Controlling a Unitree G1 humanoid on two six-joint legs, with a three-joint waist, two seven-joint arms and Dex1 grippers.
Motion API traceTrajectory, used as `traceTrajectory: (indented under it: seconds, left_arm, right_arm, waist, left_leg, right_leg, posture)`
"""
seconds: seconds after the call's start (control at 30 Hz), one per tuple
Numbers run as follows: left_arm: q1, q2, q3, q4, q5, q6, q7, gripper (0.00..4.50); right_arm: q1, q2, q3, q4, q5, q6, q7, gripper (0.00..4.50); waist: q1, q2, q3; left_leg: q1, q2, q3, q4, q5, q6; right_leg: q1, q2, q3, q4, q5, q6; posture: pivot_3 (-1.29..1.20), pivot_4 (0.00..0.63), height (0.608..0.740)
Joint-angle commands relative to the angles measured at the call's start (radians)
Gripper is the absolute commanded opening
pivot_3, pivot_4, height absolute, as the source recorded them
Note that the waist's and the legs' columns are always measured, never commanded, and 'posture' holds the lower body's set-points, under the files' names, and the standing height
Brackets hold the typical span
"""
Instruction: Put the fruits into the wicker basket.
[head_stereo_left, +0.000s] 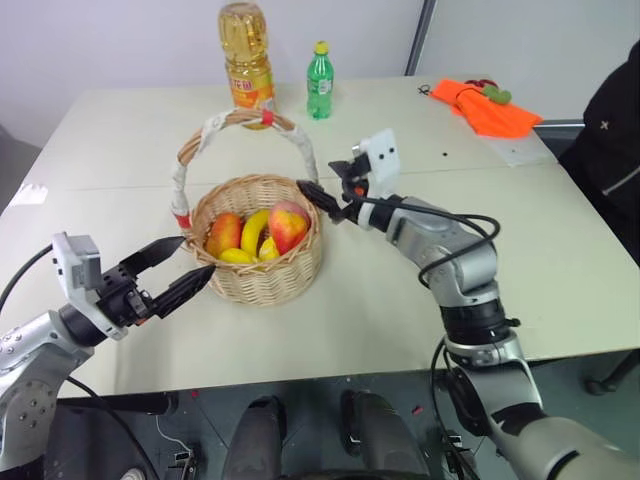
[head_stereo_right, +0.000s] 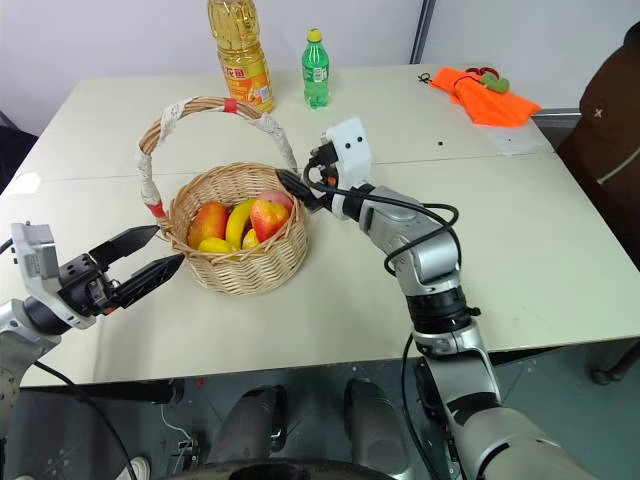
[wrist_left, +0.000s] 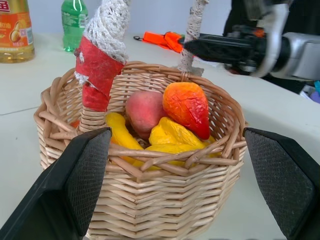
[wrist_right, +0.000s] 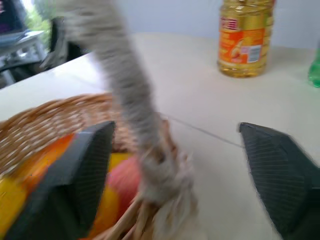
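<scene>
Left gripper (head_stereo_left: 170, 272): level, jaws spread, empty, beside wicker basket (head_stereo_left: 262, 272) holding fruits (head_stereo_left: 258, 234). Right gripper (wrist_right: 175, 165): level at basket's far rim, jaws apart, straddling handle (wrist_right: 132, 100), a detail the right wrist view reveals.

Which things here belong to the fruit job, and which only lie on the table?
Belong to the job:
- wicker basket
- mango, bananas, apple and peach, all inside the basket

Only lying about:
- oil bottle
- green bottle
- orange cloth
</scene>
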Motion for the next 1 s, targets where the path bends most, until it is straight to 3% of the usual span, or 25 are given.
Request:
traceTrajectory:
  seconds: [0.03,0.17,0.33,0.47,0.67,0.83,0.87,0.93,1.0]
  left_arm:
    - [0.011,0.002,0.038,-0.039,-0.024,-0.015,0.007,4.5]
    - [0.026,-0.004,0.032,-0.059,-0.025,-0.016,0.016,4.5]
    - [0.005,-0.011,0.006,-0.071,-0.026,-0.013,0.031,4.5]
    - [-0.034,-0.019,-0.038,-0.059,-0.01,-0.015,0.039,4.5]
    - [-0.118,-0.054,-0.125,-0.023,0.032,-0.025,0.061,4.5]
    - [-0.165,-0.074,-0.164,-0.002,0.064,-0.025,0.088,4.5]
    - [-0.169,-0.075,-0.166,0.0,0.067,-0.025,0.093,4.5]
    - [-0.173,-0.075,-0.166,0.004,0.076,-0.028,0.102,4.5]
    - [-0.17,-0.074,-0.163,0.004,0.078,-0.031,0.105,4.5]
  right_arm:
    - [-0.015,0.025,-0.062,-0.03,0.04,-0.033,-0.002,2.11]
    - [0.008,0.011,-0.1,-0.083,0.07,-0.028,0.007,0.03]
    - [0.027,-0.065,-0.197,-0.144,0.07,-0.049,-0.025,0.03]
    - [0.026,-0.187,-0.312,-0.102,0.032,-0.089,-0.061,0.03]
    - [-0.005,-0.326,-0.417,0.128,-0.068,-0.194,-0.169,0.03]
    - [-0.032,-0.37,-0.457,0.304,-0.094,-0.277,-0.208,0.03]
    - [-0.03,-0.374,-0.46,0.315,-0.092,-0.285,-0.203,0.9]
    - [-0.016,-0.38,-0.465,0.302,-0.082,-0.295,-0.191,1.74]
    - [0.006,-0.388,-0.462,0.269,-0.076,-0.303,-0.177,2.86]
  waist:
    - [-0.001,0.0,0.0]
    - [-0.001,0.0,0.0]
    - [-0.001,0.001,0.0]
    - [0.004,0.001,0.001]
    - [-0.006,0.001,0.001]
    - [-0.016,0.002,0.001]
    - [-0.019,0.002,0.001]
    - [-0.022,0.002,0.001]
    - [-0.024,0.002,0.001]
  left_leg:
    - [0.0,0.0,0.0,0.0,0.0,0.0]
    - [0.0,0.0,0.0,0.0,0.0,0.0]
    - [0.0,0.0,0.0,0.0,0.0,0.0]
    - [0.0,-0.001,0.0,0.0,0.0,0.0]
    - [0.0,-0.001,0.001,0.0,0.0,0.0]
    - [0.001,0.0,0.001,-0.001,0.0,0.0]
    - [0.001,0.0,0.001,-0.001,0.0,0.0]
    - [0.0,0.0,0.001,-0.001,0.0,0.0]
    - [0.0,-0.001,0.001,-0.001,0.0,0.0]
  right_leg:
    - [0.0,0.0,0.0,0.0,0.0,0.0]
    - [0.0,0.0,0.0,0.0,0.0,0.0]
    - [0.0,0.0,0.0,0.0,0.0,0.0]
    - [0.0,0.0,0.0,-0.001,0.0,0.0]
    - [0.0,0.0,0.001,-0.001,0.0,0.0]
    - [0.0,0.002,0.002,0.0,0.0,0.0]
    - [0.0,0.002,0.002,0.0,0.0,0.0]
    - [0.0,0.002,0.002,0.0,0.0,0.001]
    - [0.0,0.002,0.002,0.0,0.0,0.001]
  posture:
    - [0.0,0.15,0.74]
    - [0.0,0.15,0.74]
    - [0.0,0.15,0.74]
    - [0.0,0.15,0.74]
    - [0.0,0.15,0.74]
    - [0.0,0.15,0.74]
    - [0.0,0.15,0.74]
    - [0.0,0.15,0.74]
    - [0.0,0.15,0.74]
